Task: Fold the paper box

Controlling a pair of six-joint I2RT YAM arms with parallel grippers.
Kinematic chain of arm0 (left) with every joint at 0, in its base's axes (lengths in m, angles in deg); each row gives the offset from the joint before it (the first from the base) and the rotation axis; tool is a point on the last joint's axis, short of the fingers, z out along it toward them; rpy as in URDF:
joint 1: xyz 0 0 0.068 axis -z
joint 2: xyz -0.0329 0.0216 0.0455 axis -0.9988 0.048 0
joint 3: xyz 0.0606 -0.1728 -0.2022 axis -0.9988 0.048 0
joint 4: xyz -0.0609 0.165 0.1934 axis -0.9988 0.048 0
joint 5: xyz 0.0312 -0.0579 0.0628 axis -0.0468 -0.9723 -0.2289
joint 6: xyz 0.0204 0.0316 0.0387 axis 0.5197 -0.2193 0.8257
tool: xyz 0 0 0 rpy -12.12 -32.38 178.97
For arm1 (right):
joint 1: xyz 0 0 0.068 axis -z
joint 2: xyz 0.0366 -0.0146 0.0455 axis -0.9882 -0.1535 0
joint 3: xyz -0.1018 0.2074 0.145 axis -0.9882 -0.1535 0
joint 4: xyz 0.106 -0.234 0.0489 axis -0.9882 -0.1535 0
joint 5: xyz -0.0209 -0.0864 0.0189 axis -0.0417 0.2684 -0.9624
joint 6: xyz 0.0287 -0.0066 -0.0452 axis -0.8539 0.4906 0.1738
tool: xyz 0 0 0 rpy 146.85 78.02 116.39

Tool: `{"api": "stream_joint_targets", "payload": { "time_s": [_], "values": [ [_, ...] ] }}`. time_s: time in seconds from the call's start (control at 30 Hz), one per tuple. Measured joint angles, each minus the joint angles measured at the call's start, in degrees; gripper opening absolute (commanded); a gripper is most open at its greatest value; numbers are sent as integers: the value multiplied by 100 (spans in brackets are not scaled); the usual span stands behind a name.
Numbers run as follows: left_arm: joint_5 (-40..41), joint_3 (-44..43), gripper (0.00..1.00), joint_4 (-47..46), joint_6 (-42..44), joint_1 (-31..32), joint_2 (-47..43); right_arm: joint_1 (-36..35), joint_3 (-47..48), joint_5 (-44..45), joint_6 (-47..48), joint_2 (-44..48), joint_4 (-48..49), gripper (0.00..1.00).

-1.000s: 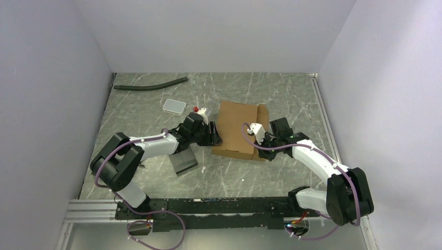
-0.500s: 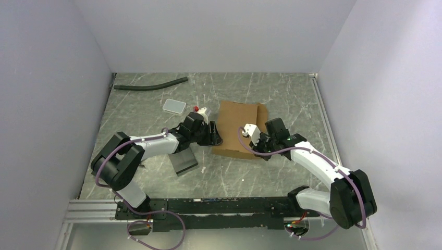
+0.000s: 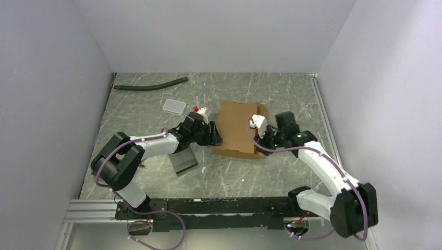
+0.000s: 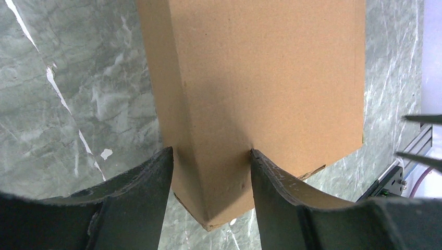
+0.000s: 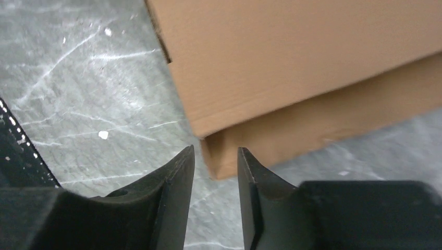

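The paper box lies flat on the worktop, a shallow brown cardboard shape between the two arms; its lid face is plain and closed as far as the top view shows.

By the look of it the box is light and fairly stiff across its panels, yet it should give easily along its creases; the smooth face offers little grip, and a push from one side alone would likely slide it over the worktop; a hard pinch could crush a corner. The best hold is probably on an edge or wall close to a crease, with one claw steadying while the other bends.

The left claw is at the box's near left corner; its fingers stand fairly wide and press against the cardboard on both sides of the corner ridge, so it is holding the box.

The right claw is at the box's near right corner; its fingers are set narrow, with the gap empty, above the corner and clear of it.

Further out, a black slab lies on the worktop to the near left of the box; a small pale tray sits to its far left; a dark hose lies beyond that, well apart from the box.
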Motion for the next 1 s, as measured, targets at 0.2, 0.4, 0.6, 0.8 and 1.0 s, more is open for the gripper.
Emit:
{"api": "stream_joint_targets", "payload": {
  "time_s": [0.2,0.4,0.6,0.8,1.0],
  "values": [
    [0,-2,60,7,0,-2,0,1093,186,-321,-420,872,214,46],
    [-7,-2,60,4,0,-7,0,1742,144,968,-1996,313,1318,26],
    [-66,-35,60,7,-2,-15,35,1923,146,1414,-2879,-1239,1530,19],
    [-94,-94,60,63,2,-20,63,2070,549,1185,-3434,-2103,1563,24],
    [-101,-205,60,236,22,-17,90,2264,1014,793,-3866,-2859,1751,22]
  ]
}}
